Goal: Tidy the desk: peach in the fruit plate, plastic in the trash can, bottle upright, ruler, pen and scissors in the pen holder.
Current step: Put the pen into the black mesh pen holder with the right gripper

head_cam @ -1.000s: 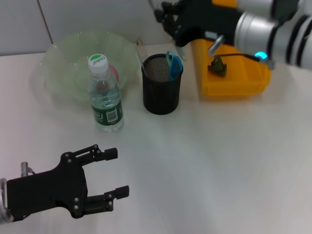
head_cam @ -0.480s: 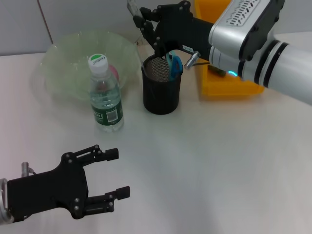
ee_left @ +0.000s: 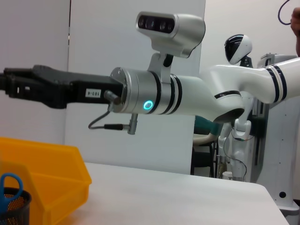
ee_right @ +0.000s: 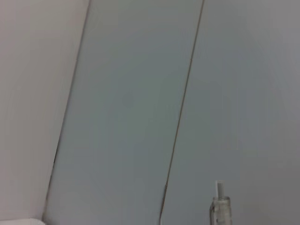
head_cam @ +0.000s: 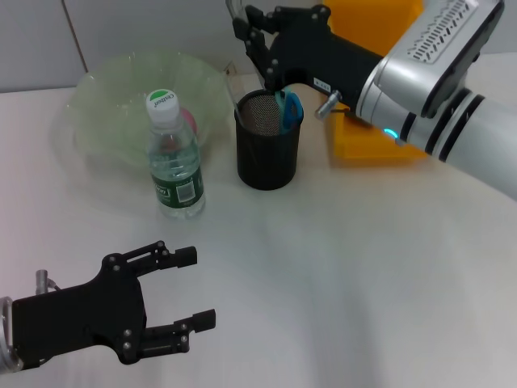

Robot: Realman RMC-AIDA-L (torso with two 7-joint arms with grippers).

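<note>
Right gripper (head_cam: pixel 252 36), black, on the silver-and-white right arm (head_cam: pixel 440 65), sits at 12 o'clock of the table, just above and behind the black mesh cylindrical pen holder (head_cam: pixel 267 153). Its fingers look closed around a thin clear pen-like stick (head_cam: pixel 233 10) that pokes up past the top edge; the right wrist view shows only the clear tip of that stick (ee_right: pixel 220 206) against a grey wall panel, so what it is stays unclear.

Blue-handled scissors (head_cam: pixel 287 107) stand in the pen holder, handles up at its 2 o'clock rim; the left wrist view also catches them (ee_left: pixel 10 185). A thin grey ruler-like strip (head_cam: pixel 235 90) leans out at the holder's 11 o'clock rim.

Clear plastic water bottle with a green-and-white cap (head_cam: pixel 174 158) stands upright at 9 o'clock of the pen holder, near it, not touching. Behind it at 11 o'clock is the translucent pale-green round fruit plate (head_cam: pixel 105 105), with a pink peach (head_cam: pixel 187 119) inside, partly hidden by the bottle.

Yellow plastic bin (head_cam: pixel 380 141) sits at 3 o'clock of the holder, mostly covered by the right arm.

Left gripper (head_cam: pixel 182 291), black, hovers at 7 o'clock over the white table (head_cam: pixel 339 283), fingers spread apart, holding nothing.
</note>
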